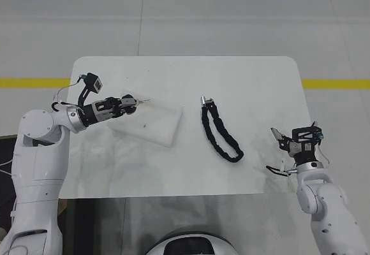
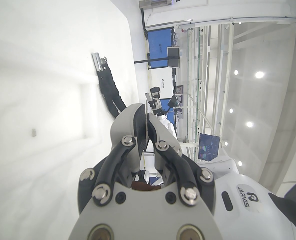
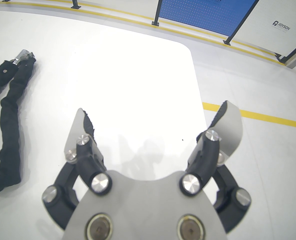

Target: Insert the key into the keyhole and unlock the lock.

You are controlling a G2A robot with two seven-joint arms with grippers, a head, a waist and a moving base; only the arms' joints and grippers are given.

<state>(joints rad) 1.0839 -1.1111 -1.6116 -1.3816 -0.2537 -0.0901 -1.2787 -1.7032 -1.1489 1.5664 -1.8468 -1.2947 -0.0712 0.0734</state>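
Above the white slab (image 1: pixel 148 124), left hand (image 1: pixel 131 102) tight around thin metal key (image 1: pixel 145 101); right hand (image 3: pixel 155 112) splayed near fabric-sleeved chain lock (image 3: pixel 9 126)

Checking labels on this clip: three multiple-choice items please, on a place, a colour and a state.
1. The chain lock lies: A on the table between the white pad and the right gripper; B on the pad; C off the table.
2. Its sleeve is: A red; B black; C yellow.
3. The right gripper is: A shut on the key; B shut on the chain; C open.
A: it rests on bare table. B: the sleeve is black. C: fingers spread, empty; the left gripper holds the key.
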